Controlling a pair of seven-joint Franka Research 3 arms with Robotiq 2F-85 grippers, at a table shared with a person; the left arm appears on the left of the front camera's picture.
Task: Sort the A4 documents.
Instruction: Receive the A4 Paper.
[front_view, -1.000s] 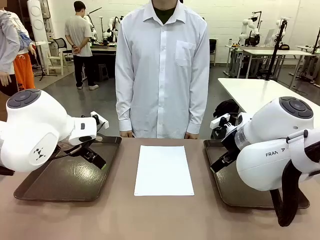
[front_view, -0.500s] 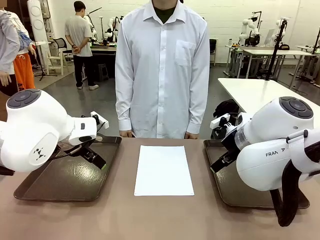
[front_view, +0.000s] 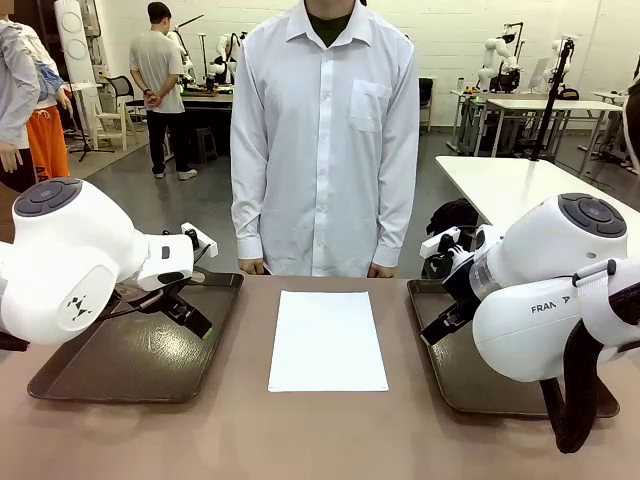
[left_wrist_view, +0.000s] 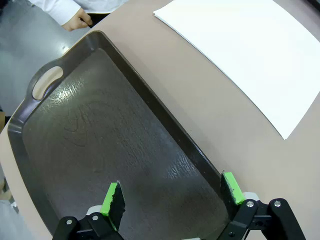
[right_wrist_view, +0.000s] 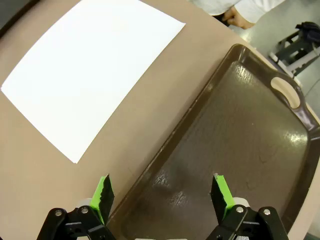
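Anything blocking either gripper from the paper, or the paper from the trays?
Nothing visible. The paper lies flat on the bare table between the left tray and the right tray. The left gripper, open, hangs over the left tray; the right gripper, open, over the right tray. Only each tray's low rim lies on the way.

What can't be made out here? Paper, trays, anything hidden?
- A4 documents: front view, edge too thin to count the sheets.
- Right tray: front view, near part hidden by the right arm.
- Left tray: left wrist view, near end cut off by the bottom edge.
- Person's hands: front view, partly behind the table edge.
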